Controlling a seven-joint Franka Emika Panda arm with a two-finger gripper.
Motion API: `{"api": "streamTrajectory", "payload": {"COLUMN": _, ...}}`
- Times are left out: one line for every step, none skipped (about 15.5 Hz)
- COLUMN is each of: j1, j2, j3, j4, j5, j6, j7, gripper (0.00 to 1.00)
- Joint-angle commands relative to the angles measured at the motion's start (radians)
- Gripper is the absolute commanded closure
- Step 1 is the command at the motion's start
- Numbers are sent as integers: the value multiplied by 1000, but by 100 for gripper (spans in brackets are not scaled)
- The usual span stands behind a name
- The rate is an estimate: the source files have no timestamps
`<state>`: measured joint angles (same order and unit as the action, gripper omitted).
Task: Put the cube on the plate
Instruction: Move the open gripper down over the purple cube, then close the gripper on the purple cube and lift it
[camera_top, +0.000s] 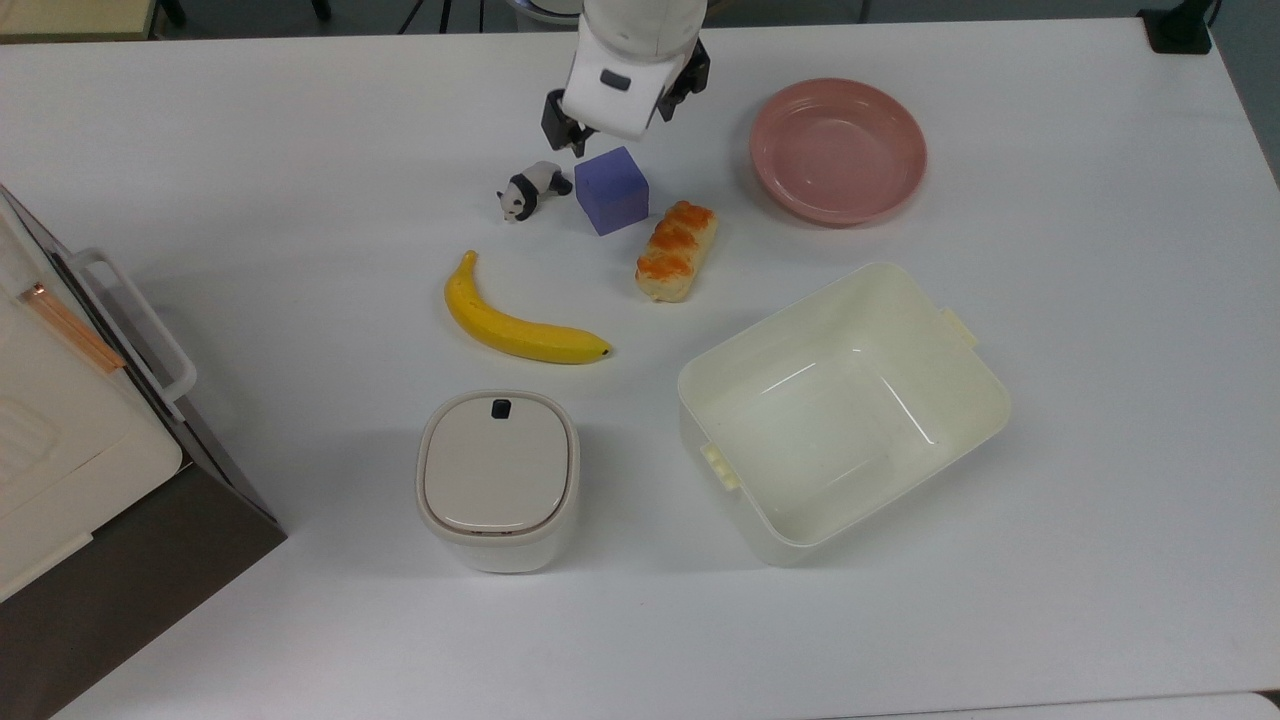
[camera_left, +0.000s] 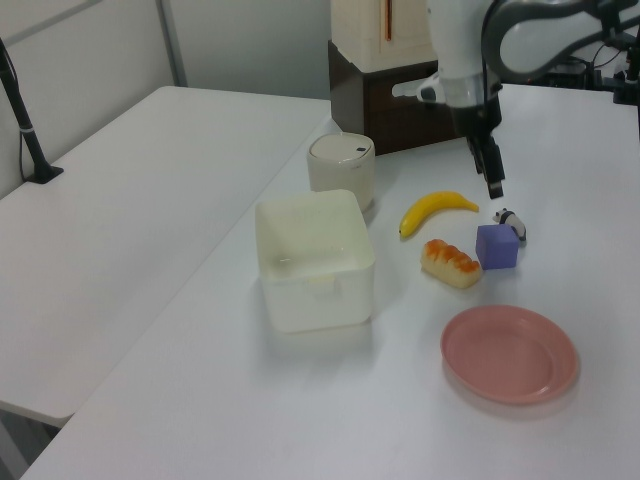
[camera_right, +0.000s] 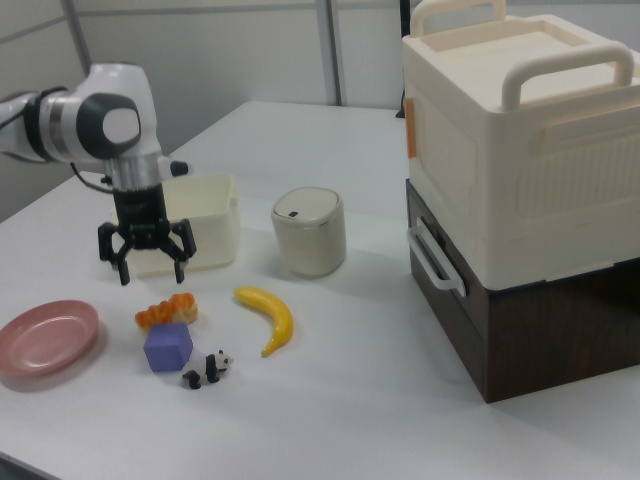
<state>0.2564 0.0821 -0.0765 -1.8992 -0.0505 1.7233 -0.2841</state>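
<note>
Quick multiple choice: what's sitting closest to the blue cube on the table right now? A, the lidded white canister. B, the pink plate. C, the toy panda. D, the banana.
C: in the top view the toy panda stands right beside the cube, on the top view's left, while the plate, the banana and the canister all lie farther off.

cube: matte | plate: glossy plastic | tub: smooth plastic
</note>
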Motion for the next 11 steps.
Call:
{"api": "streamTrajectory", "payload": {"j1": 40, "j2": -1, "j3": -6, "j4": -87, "j5": -29, "j6": 64, "j7": -73, "gripper": 0}}
{"api": "streamTrajectory", "payload": {"j1": 41, "j2": 8, "j3": -6, "j4": -95, "j5": -31, "j6": 77, "j7": -79, "gripper": 0}}
{"api": "streamTrajectory", "payload": {"j1": 43, "j2": 25, "j3": -6, "j4": -106, "j5": -37, "j6": 90, "j7": -79, "gripper": 0}}
{"api": "streamTrajectory", "payload": {"j1": 46, "j2": 42, "j3": -6, "j4": -104, "j5": -40, "j6": 94, "j7": -79, "gripper": 0}}
{"api": "streamTrajectory", "payload": {"j1": 49, "j2": 62, "j3": -6, "j4": -103, "j5": -43, "j6": 99, "j7": -79, "gripper": 0}}
{"api": "streamTrajectory", "payload": {"j1": 46, "j2": 74, "j3": -6, "j4": -101, "j5": -51, "j6": 108, "j7": -78, "gripper": 0}}
{"api": "streamTrajectory", "payload": {"j1": 41, "j2": 80, "j3": -6, "j4": -101, "j5": -64, "j6": 110, "j7": -78, "gripper": 0}}
{"api": "streamTrajectory", "payload": {"j1": 37, "j2": 90, "j3": -8, "j4": -100, "j5": -72, "j6": 110, "j7": -75, "gripper": 0}}
{"api": "streamTrajectory", "payload": {"j1": 34, "j2": 94, "j3": -8, "j4": -100, "j5": -74, "j6": 110, "j7": -73, "gripper": 0}}
{"api": "streamTrajectory", "payload": {"j1": 29, "j2": 100, "j3": -8, "j4": -100, "j5": -74, "j6": 113, "j7": -72, "gripper": 0}}
{"api": "streamTrajectory", "payload": {"j1": 27, "j2": 119, "j3": -8, "j4": -100, "j5": -75, "j6": 120, "j7": -70, "gripper": 0}}
